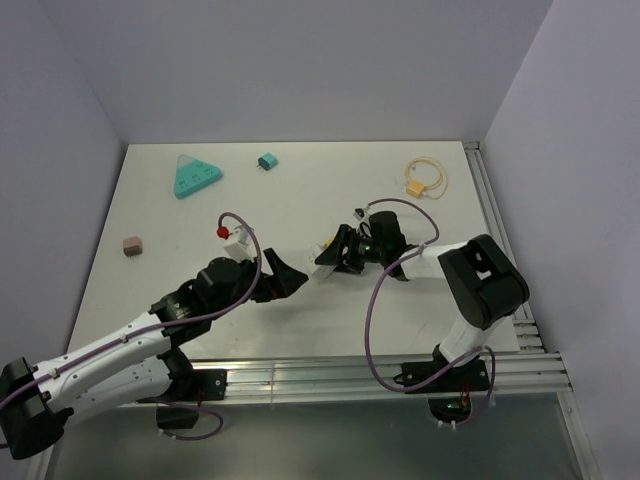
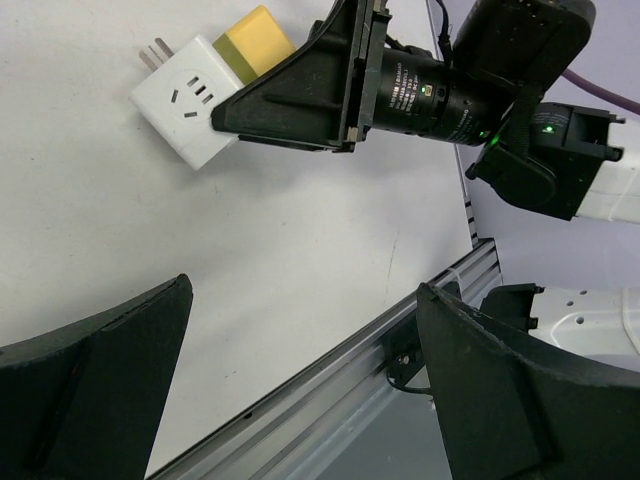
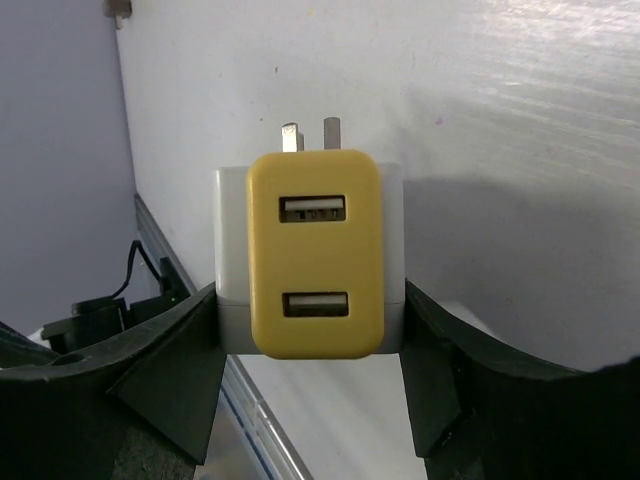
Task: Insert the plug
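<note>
My right gripper [image 1: 333, 256] is shut on a white plug adapter with a yellow USB face [image 3: 315, 255]. Its fingers [image 3: 170, 370] press the adapter's two white sides. Two metal prongs [image 3: 305, 130] stick out of its far end, just above the table. In the left wrist view the adapter [image 2: 185, 100] shows a socket face and prongs pointing up-left. It sits between the right gripper's dark fingers [image 2: 300, 90]. My left gripper [image 2: 300, 390] is open and empty, high over the table, just left of the adapter in the top view [image 1: 285, 280].
A teal triangular socket block [image 1: 195, 177] and a small teal plug [image 1: 267, 161] lie at the back. A yellow plug with a looped cable [image 1: 428, 176] lies at the back right. A small brown block [image 1: 131, 245] lies at the left. Metal rails [image 1: 350, 372] run along the near edge.
</note>
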Motion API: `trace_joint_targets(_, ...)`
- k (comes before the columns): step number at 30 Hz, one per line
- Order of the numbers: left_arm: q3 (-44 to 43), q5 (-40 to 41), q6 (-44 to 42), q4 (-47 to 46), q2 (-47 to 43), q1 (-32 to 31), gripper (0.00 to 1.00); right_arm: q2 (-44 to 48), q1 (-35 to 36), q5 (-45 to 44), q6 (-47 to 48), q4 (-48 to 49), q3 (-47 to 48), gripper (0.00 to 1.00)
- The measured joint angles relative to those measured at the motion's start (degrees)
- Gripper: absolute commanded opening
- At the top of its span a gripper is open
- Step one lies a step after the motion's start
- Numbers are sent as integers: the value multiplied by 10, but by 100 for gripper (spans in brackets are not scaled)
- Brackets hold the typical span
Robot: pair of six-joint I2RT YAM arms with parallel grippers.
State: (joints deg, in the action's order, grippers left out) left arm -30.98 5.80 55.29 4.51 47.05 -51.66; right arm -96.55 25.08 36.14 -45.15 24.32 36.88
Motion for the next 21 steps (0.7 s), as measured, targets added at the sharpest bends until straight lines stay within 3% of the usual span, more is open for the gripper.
trace_joint_targets(8, 0, -2, 0, -9, 14, 0, 99, 12, -1, -33, 18, -26, 6, 64)
trace_joint_targets(21, -11, 22, -14, -37, 99, 0, 95, -40, -45, 67, -23, 72, -12, 60)
